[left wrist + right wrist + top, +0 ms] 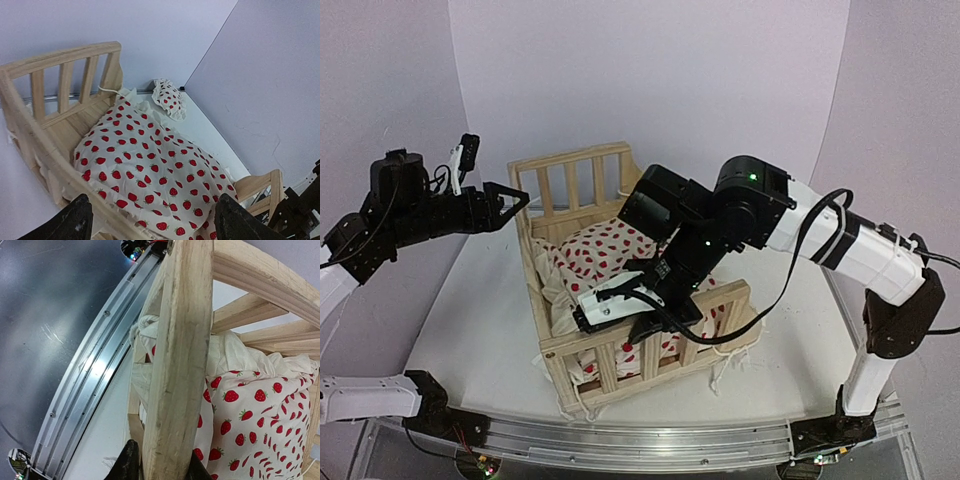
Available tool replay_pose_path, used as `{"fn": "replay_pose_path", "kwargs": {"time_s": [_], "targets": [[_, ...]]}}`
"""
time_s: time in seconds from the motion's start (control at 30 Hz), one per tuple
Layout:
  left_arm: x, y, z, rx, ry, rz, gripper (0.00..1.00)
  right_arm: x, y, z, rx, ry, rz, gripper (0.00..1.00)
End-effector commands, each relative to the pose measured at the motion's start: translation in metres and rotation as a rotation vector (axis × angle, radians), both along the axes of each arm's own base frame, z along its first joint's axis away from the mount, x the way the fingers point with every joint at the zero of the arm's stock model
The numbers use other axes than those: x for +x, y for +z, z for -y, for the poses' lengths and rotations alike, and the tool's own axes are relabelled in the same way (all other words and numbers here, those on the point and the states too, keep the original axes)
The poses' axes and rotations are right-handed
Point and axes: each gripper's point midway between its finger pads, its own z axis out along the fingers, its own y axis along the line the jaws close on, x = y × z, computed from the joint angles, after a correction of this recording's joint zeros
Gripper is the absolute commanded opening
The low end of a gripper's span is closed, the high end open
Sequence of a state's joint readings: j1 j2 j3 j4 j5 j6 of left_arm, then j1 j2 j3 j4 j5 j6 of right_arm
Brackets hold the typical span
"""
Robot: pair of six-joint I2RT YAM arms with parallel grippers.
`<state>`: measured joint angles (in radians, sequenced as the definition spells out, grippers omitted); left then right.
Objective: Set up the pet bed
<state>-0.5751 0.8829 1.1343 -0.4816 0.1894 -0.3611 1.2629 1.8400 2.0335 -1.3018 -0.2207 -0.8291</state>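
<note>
The pet bed (578,166) is a light pine frame with slatted rails, standing mid-table. Its white cushion with red strawberry dots (608,250) lies inside, ruffles and strings hanging out through the front slats. My right gripper (655,322) is shut on the bed's front top rail (175,365), one finger (129,465) on each side of it. The cushion (250,410) bulges just behind that rail. My left gripper (520,200) is open and empty, hovering above the bed's back-left corner. Its view looks down on the cushion (150,155) and the slatted rail (60,57).
A small separate strawberry-dotted pillow (169,98) lies on the table beyond the bed, near the back wall. An aluminium rail (640,440) runs along the table's near edge, close to the bed's front (90,370). Purple backdrop walls enclose the table.
</note>
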Motion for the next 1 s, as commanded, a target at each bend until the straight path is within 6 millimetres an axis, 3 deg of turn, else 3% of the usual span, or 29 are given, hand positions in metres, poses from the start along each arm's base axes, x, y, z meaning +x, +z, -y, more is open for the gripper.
{"fn": "replay_pose_path", "kwargs": {"time_s": [0.0, 0.07, 0.17, 0.33, 0.4, 0.6, 0.7, 0.8, 0.97], "targets": [[-0.007, 0.013, -0.001, -0.047, -0.015, 0.038, 0.84, 0.037, -0.014, -0.034, 0.101, 0.303, 0.248, 0.00], [-0.011, 0.010, -0.002, -0.055, -0.021, 0.033, 0.84, 0.051, -0.016, -0.038, 0.116, 0.298, 0.329, 0.01], [-0.019, 0.003, 0.001, -0.073, -0.058, 0.035, 0.84, 0.074, -0.009, -0.031, 0.126, 0.212, 0.359, 0.25], [-0.025, -0.006, 0.001, -0.105, -0.077, 0.040, 0.86, 0.115, 0.004, 0.003, 0.219, -0.047, 0.500, 0.84], [-0.023, -0.009, 0.005, -0.102, -0.089, 0.033, 0.86, 0.127, 0.007, 0.026, 0.227, -0.215, 0.542, 0.95], [-0.018, 0.004, 0.014, -0.104, -0.122, 0.061, 0.86, 0.110, 0.058, 0.080, 0.467, -0.702, 0.258, 0.98], [-0.020, 0.019, 0.016, -0.110, -0.143, 0.096, 0.85, 0.108, 0.065, 0.109, 0.582, -1.017, 0.048, 0.98], [-0.025, 0.029, 0.013, -0.118, -0.146, 0.115, 0.86, 0.097, 0.041, 0.120, 0.593, -1.224, -0.196, 0.98], [-0.041, 0.036, -0.002, -0.144, -0.118, 0.125, 0.93, 0.076, 0.011, 0.108, 0.608, -1.360, -0.557, 0.98]]}}
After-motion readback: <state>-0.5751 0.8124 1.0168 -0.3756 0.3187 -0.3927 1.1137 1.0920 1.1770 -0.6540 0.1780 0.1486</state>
